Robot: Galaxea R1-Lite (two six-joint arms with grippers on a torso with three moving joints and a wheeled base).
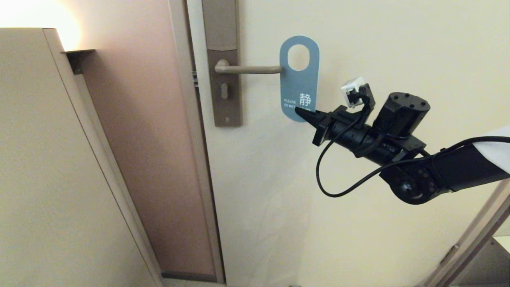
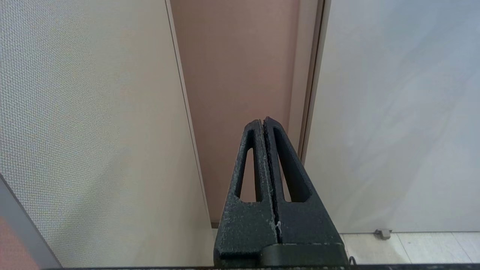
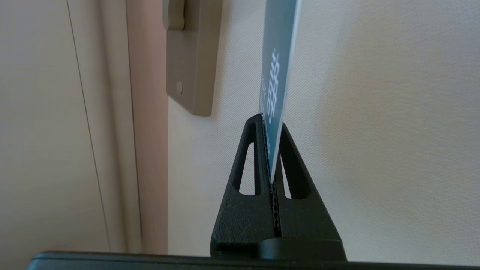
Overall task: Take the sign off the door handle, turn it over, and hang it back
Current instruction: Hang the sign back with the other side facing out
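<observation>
Black and angled in from the right, the right gripper (image 1: 306, 114) pinches the bottom edge of the sign (image 1: 299, 75), fingers closed on the card. To the left, the door handle (image 1: 248, 69) juts rightward from its tall lock plate (image 1: 224, 63), its rounded tip just touching the sign's left edge; the oval hole sits clear of the lever, beside its end. The sign stands upright, long axis vertical, hole end up, blue face toward the room, flat along the door (image 1: 358, 191). With only a thin rim gripped, the card could pivot or slip while being hung back, or catch the lever tip. Out of the head view, the left gripper (image 2: 264, 123) is pressed together on nothing, facing the door frame.
</observation>
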